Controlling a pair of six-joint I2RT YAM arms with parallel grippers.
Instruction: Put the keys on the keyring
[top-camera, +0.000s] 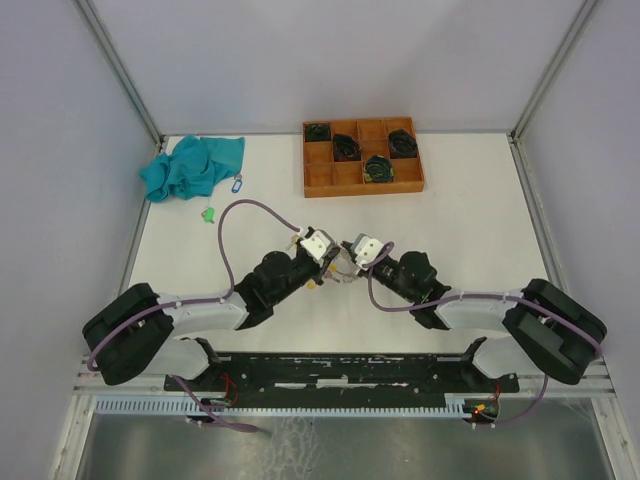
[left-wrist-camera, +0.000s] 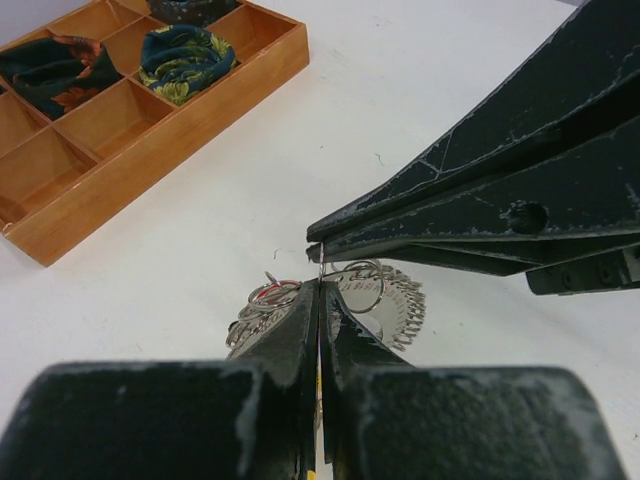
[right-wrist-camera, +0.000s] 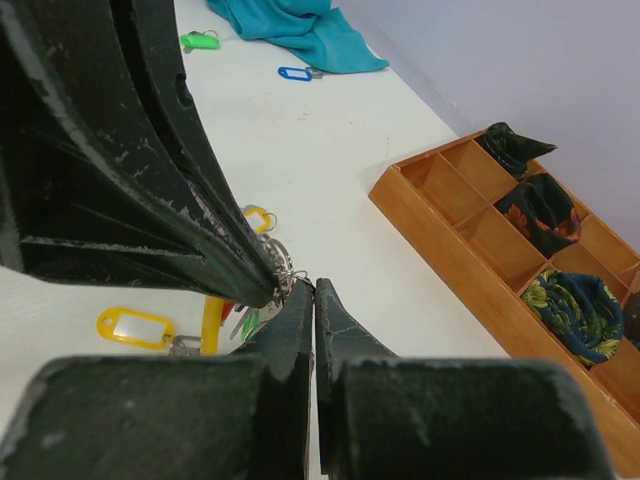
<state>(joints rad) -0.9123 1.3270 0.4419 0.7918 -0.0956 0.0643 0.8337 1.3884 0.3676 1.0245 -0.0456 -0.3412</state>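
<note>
Four tagged keys show. A yellow-tagged key (right-wrist-camera: 135, 327) and a second yellow one (right-wrist-camera: 258, 218) lie beside the keyring cluster (left-wrist-camera: 270, 298), just under both pincers. The green-tagged key (top-camera: 208, 213) and blue-tagged key (top-camera: 237, 185) lie well apart from them, near one teal cloth (top-camera: 195, 165). The left gripper (left-wrist-camera: 320, 288) and right gripper (right-wrist-camera: 313, 290) are clenched, tip to tip; a ring is nipped at their tips. The white table (top-camera: 450, 220) bears one wooden tray (top-camera: 360, 188) holding four dark bundles (top-camera: 378, 168), between pale walls (top-camera: 330, 50).

Left arm (top-camera: 268, 282) and right arm (top-camera: 412, 278) meet tip-to-tip (jaws closed).
</note>
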